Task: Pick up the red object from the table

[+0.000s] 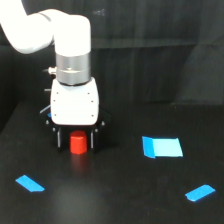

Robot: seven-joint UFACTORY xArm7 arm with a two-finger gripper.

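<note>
Exterior view shows, nearest to the camera, two small blue tape pieces, one (pixel 30 183) in front of the gripper toward the exterior view's left, one (pixel 200 192) well apart toward the exterior view's right. A larger blue patch (pixel 162 147) lies farther back, beside the gripper on that same right side. Then comes the red object (pixel 78 143), standing upright on the table (pixel 115 200), between the two dark fingers (pixel 58 138) of the gripper (pixel 75 139). The fingers are spread, with a thin gap on each side of the cylinder. Behind rises the white arm (pixel 55 30). I judge the grasp step is in hand: the next move calls for closing, then lifting straight up.
</note>
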